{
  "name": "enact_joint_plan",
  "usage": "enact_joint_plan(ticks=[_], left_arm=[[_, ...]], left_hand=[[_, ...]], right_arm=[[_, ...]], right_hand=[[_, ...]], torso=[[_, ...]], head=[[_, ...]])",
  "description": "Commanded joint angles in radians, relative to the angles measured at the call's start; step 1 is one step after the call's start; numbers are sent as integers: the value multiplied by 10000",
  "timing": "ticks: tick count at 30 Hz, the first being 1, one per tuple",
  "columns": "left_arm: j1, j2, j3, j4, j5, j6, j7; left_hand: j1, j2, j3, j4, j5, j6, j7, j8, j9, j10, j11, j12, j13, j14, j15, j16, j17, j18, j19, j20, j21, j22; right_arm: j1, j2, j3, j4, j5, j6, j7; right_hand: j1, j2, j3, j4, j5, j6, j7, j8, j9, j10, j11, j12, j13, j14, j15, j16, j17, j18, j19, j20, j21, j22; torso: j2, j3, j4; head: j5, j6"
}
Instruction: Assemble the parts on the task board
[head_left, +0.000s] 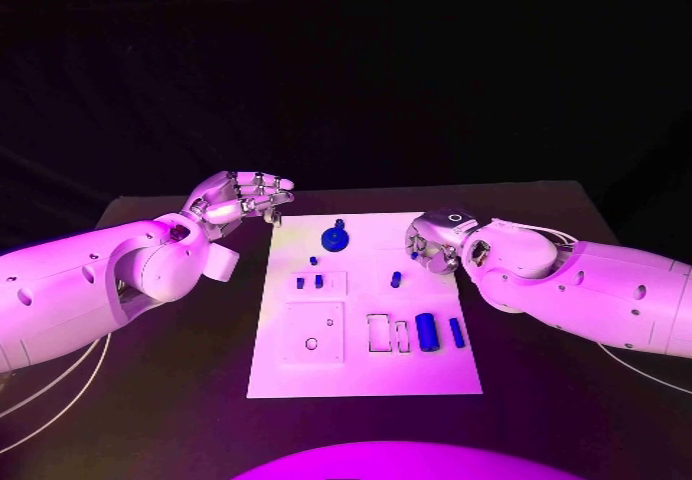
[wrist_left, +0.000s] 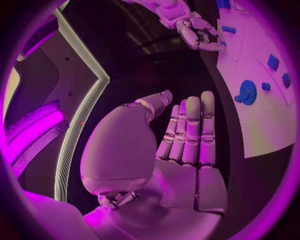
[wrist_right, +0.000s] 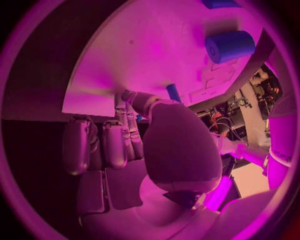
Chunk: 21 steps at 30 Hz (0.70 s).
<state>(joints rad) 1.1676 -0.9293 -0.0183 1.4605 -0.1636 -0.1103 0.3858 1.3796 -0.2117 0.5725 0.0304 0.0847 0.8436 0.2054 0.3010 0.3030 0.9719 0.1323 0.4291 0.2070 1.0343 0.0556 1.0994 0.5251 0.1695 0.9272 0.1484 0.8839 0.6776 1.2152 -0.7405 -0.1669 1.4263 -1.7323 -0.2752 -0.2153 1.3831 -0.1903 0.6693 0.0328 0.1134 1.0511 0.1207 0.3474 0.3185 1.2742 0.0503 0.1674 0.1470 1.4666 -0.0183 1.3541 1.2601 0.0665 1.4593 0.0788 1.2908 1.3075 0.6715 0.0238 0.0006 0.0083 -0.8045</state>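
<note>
The board is plain white, with no pattern beyond faint outlined recesses, and lies on a black desk. The parts on it are blue: a round gear, a cylinder, a thin rod and small pegs. Both arms are white, each hand silver.

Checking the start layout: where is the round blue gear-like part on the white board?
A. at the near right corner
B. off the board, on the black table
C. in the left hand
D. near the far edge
D: the round blue part lies on the white board near its far edge, between the two hands.
</note>
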Motion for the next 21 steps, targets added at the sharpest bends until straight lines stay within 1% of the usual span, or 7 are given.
enact_joint_plan(ticks=[1,5,13,19,20,21], left_arm=[[10,11,11,1,57,35,53],[10,16,11,-30,57,53,30],[10,16,11,-79,59,65,-6],[10,14,11,-98,59,90,-34],[10,14,11,-100,59,94,-37],[10,15,11,-107,59,102,-45]], left_hand=[[-1,37,-66,-22,3,-66,11,-60,11,-68,12,-4,-17,-69,19,-58,-12,150,16,27,-37,-17],[1,38,-80,-19,4,-85,16,-67,10,-89,19,-9,-20,-74,24,-66,-17,149,21,31,-54,-30],[3,41,-99,-13,6,-118,26,-79,7,-125,31,-16,-24,-81,33,-78,-23,148,26,37,-80,-49],[4,42,-108,-11,7,-132,31,-85,6,-142,36,-20,-26,-85,37,-83,-26,148,29,39,-91,-57],[8,40,-115,-12,7,-146,34,-90,5,-156,39,-22,-28,-88,40,-87,-28,148,31,41,-100,-64],[8,40,-115,-12,7,-146,34,-90,5,-156,39,-22,-28,-88,40,-87,-28,148,31,41,-100,-64]], right_arm=[[-9,-52,2,79,-180,-561,-70],[-5,-122,20,196,-95,-771,-32],[65,-350,75,523,124,-875,-21],[184,-645,125,951,410,-882,-40],[198,-692,133,1045,461,-888,-41],[220,-775,147,1258,547,-902,-40]], right_hand=[[-75,54,-8,-71,53,73,10,48,38,89,-15,-64,9,420,-82,26,-24,-138,117,1,75,1917],[-119,50,-12,-74,47,76,7,52,52,101,-15,-82,9,421,-82,27,-26,-138,116,-1,73,1919],[-166,48,-17,-77,39,84,3,60,69,118,-18,-102,9,426,-82,39,-13,-145,130,-2,109,1931],[-223,54,-19,-74,23,84,-4,65,88,131,-19,-129,7,425,-83,35,-23,-146,131,-3,112,1935],[-223,54,-19,-74,23,84,-4,65,88,131,-19,-129,7,425,-83,35,-23,-146,131,-3,112,1935],[-239,53,-21,-74,15,85,-6,68,95,137,-21,-137,6,427,-84,37,-21,-151,140,-3,137,1942]], torso=[[-3,4,5],[-5,5,-1],[-6,1,-4],[-7,-8,-6],[-11,-9,-9],[-13,-3,-11]], head=[[-5,15],[5,24],[8,47],[13,65],[18,68],[37,72]])
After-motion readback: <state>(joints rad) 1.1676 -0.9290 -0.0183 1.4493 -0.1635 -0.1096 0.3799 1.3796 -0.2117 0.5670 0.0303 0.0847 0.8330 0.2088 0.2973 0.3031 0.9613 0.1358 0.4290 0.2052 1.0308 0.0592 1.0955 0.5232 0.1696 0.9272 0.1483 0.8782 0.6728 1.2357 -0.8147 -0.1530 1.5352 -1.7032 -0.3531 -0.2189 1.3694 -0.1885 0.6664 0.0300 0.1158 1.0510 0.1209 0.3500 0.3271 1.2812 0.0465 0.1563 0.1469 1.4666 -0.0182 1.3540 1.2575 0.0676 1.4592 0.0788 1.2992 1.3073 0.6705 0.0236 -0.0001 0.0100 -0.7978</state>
